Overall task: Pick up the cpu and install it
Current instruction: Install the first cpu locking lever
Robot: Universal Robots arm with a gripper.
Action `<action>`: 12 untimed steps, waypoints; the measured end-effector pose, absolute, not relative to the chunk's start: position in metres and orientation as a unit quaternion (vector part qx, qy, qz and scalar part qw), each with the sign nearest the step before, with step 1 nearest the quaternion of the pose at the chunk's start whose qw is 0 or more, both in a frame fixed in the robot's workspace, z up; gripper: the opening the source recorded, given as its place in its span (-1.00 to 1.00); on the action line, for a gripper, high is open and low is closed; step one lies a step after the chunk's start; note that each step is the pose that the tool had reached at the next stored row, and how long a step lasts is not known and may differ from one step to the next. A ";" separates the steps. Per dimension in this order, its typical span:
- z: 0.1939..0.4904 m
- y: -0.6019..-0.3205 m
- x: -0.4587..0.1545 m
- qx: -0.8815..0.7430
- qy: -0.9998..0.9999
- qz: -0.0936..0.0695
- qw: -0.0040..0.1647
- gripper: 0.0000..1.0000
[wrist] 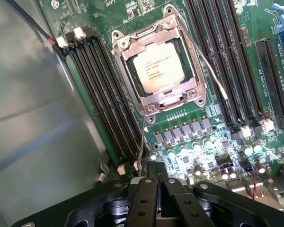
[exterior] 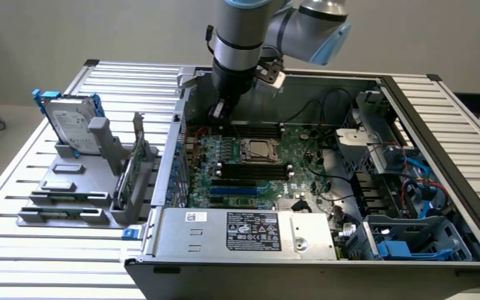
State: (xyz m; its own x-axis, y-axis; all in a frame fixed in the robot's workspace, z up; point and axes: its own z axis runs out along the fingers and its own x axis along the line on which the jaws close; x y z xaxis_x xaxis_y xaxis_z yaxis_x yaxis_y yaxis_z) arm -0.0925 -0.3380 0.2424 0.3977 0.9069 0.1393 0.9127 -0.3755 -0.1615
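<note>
1. Sitting inside the socket [wrist: 171,98], the cpu [wrist: 158,67] is showing its silver printed top.
2. Tool [wrist: 157,183] is hovering beside the socket, jaws pressing together, gripping nothing.
3. Memory slots [wrist: 104,94] are flanking the socket on both sides.

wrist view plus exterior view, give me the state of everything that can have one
cpu, seated in the socket, metal top up
socket frame, down around the cpu
pincer, shut, holding nothing
memory slots, look empty
computer case, side open
hard drive, upright in the grey stand outside the case
</note>
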 end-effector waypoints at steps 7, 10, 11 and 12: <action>0.242 -0.338 -0.093 -0.840 -0.531 -0.032 0.104 -0.79; 0.242 -0.338 -0.093 -0.844 -0.524 -0.040 0.104 -0.79; 0.242 -0.337 -0.093 -0.846 -0.522 -0.043 0.103 -0.79; 0.242 -0.337 -0.093 -0.847 -0.519 -0.045 0.102 -0.79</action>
